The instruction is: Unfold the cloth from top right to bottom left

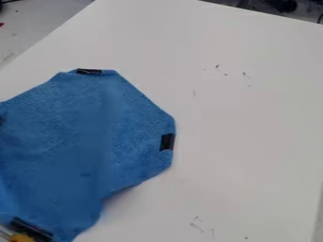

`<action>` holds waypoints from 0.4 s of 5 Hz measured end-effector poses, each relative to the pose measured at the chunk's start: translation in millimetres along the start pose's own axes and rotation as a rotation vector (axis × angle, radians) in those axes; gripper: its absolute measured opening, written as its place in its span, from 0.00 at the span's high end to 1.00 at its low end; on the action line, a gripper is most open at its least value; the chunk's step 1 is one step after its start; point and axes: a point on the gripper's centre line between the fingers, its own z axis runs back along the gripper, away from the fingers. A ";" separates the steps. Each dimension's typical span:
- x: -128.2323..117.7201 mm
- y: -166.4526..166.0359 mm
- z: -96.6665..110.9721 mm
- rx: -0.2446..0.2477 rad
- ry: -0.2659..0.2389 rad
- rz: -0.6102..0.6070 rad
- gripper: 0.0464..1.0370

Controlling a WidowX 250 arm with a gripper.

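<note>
A blue cloth [82,137] lies over the left half of the white table, running out past the left edge of the view. Black strips mark its top edge [89,72] and its right edge [167,142]; another dark piece [31,229] is at its lower left. The cloth's right side has angled corners, and its lower right edge bends inward, with a slight shadow under it. Whether any part is still doubled over, I cannot tell.
The white table [252,127] has small dark marks at upper right and bottom. A small orange-yellow thing [21,237] is at the bottom left corner, beside the cloth. Dark items [277,5] stand beyond the table's top right edge.
</note>
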 end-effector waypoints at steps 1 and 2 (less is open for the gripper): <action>2.7 17.8 5.0 0.042 -0.006 -0.018 0.48; -0.8 31.0 9.1 0.064 -0.006 -0.012 0.17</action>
